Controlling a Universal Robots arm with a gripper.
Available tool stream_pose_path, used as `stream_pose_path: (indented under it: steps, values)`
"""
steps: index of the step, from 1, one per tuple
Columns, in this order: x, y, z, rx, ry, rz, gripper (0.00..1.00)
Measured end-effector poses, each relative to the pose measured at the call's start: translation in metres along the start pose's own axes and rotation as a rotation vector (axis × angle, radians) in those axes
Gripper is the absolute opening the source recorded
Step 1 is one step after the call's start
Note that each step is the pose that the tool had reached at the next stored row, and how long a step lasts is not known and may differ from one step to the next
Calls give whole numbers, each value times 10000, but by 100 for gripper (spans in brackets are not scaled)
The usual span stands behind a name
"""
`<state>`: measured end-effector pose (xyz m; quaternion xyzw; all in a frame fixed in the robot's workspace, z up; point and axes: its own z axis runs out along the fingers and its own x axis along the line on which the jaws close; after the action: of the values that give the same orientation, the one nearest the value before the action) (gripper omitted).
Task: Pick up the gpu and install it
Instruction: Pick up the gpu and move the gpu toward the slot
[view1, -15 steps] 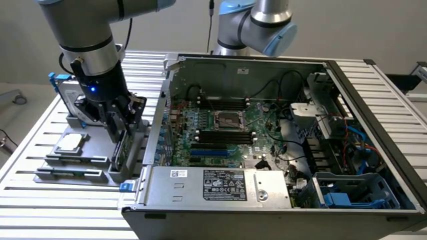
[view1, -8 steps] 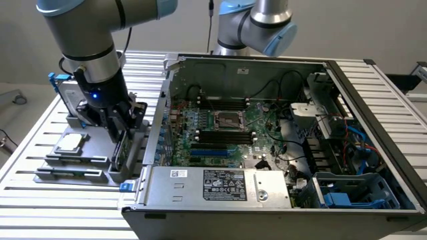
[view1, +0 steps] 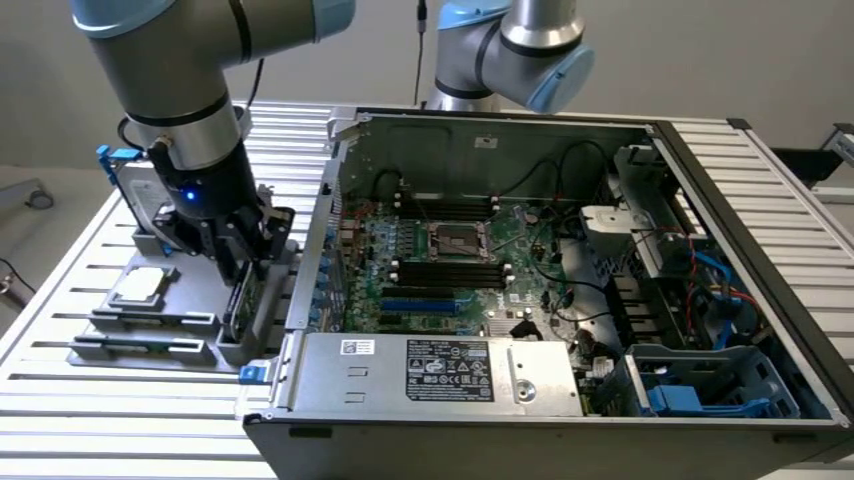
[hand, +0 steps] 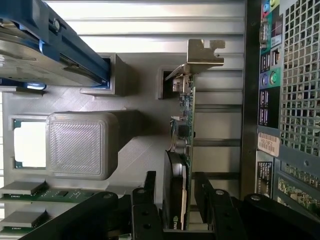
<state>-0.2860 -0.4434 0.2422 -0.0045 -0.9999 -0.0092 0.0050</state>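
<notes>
Over the slatted metal table (view1: 80, 400), the gripper (hand: 175, 176), fingers (hand: 146, 205) apart, straddles the upright gpu (hand: 184, 115).

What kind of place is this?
Likely a robotics lab bench for computer assembly: an open computer case on a slatted table, a robot arm, and the gpu in a parts holder.

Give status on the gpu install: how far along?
Done: gripper positioned astride the gpu, jaws open either side. In hand: nothing; the gpu stands edge-on in its grey holder. Left: the grip, the lift, and seating in the computer case.
</notes>
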Motion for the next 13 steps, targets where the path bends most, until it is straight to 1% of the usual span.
stream_pose_path:
  steps: [4, 5, 6, 10, 11, 12, 13]
  values:
    - [-4, 0, 3, -1, 0, 0, 44]
    - [-3, 0, 3, -1, 1, 1, 42]
    - [-4, 0, 3, -1, 0, 0, 35]
    - [-4, 0, 3, -1, 0, 0, 35]
    - [-4, 0, 3, -1, 2, 0, 33]
    - [-4, 0, 3, -1, 2, 0, 27]
    - [-4, 0, 3, -1, 1, 1, 27]
